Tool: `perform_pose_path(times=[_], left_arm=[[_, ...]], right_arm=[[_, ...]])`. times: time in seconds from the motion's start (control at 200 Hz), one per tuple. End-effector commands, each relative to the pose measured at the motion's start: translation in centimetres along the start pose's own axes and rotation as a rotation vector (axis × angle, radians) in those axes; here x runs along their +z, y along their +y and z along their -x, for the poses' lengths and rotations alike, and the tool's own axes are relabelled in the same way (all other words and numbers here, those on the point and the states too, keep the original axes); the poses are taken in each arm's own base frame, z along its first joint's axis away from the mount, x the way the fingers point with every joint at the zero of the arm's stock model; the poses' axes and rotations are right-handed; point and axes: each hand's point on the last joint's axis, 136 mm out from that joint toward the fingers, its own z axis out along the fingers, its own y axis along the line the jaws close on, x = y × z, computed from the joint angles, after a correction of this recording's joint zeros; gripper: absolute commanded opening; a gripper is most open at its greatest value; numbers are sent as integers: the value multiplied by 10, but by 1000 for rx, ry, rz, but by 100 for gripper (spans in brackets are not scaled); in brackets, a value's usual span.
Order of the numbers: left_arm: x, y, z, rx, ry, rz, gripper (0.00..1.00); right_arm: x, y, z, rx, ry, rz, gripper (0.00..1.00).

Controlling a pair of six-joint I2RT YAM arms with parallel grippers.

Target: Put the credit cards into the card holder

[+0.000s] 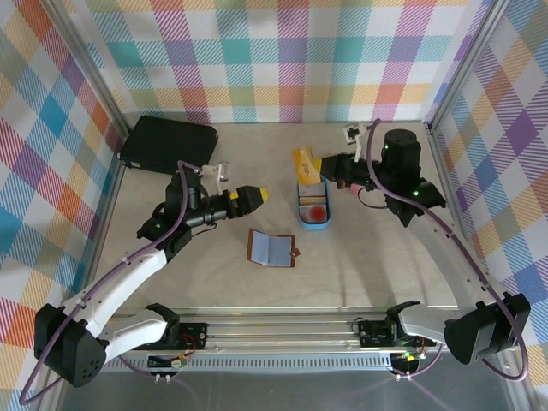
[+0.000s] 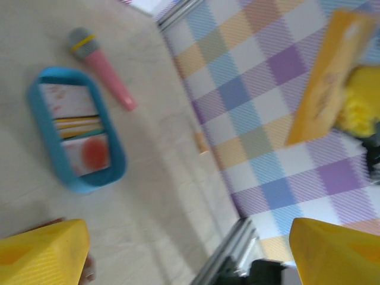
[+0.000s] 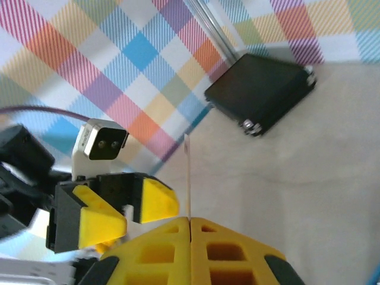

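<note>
The right gripper [image 1: 318, 168] is holding one gold credit card [image 1: 305, 162] above the far end of the blue tray [image 1: 313, 227], toward the far edge of the table. Its fingers are pressed together on the lower edge of the card. The left gripper [image 1: 255, 196] is hovering nearer the left side with its fingers wide apart and nothing between them. The card holder [image 1: 272, 248] is lying open near the middle of the table, pale inside facing up, well apart from both grippers.

The other credit cards [image 2: 83, 127] are lying flat in the tray, and the pink stick [image 2: 104, 76] is lying just beside it.

I judge the card to be light, stiff and smooth, so it could be slipping or turning in a grip on one edge. Holding it by a long edge is leaving the opposite edge free to enter a pocket. The holder seems soft and light, so it may be sliding unless the free gripper is steadying it.

The right wrist view is giving the card edge-on, as a thin line rising from the closed fingers, with the black case [image 3: 261, 92] at the far left corner. The left wrist view is giving the card's broad face. The top view is giving where the holder lies.
</note>
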Motion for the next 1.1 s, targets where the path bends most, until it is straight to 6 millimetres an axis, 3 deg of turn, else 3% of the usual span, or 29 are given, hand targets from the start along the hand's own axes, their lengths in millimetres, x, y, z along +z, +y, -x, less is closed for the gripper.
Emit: perform_pose_path(times=[0.0,0.205,0.445,0.575,0.715,0.8,0.91,0.935,0.995,1.095], left_arm=[[-2,-47,34,-23,-131,-146,86],[14,-58,35,-88,-156,-237,79],[24,-77,35,-110,-152,-304,64],[28,-76,35,-121,-155,-303,51],[31,-81,37,-133,-159,-334,45],[34,-83,39,-138,-154,-341,37],[39,-83,39,-143,-143,-346,19],[40,-83,39,-143,-142,-347,13],[40,-83,39,-143,-144,-350,2],[38,-87,40,-135,-145,-365,0]], right_arm=[[1,19,11,280,-38,116,0],[6,20,7,437,-50,155,0],[14,26,6,444,-34,214,0],[18,27,5,441,-23,219,0],[24,25,1,457,-4,223,0],[27,24,0,461,0,232,0],[28,23,1,465,-4,229,0],[28,22,1,467,-9,224,5],[26,20,1,453,-20,207,32],[17,14,1,400,-35,164,54]])
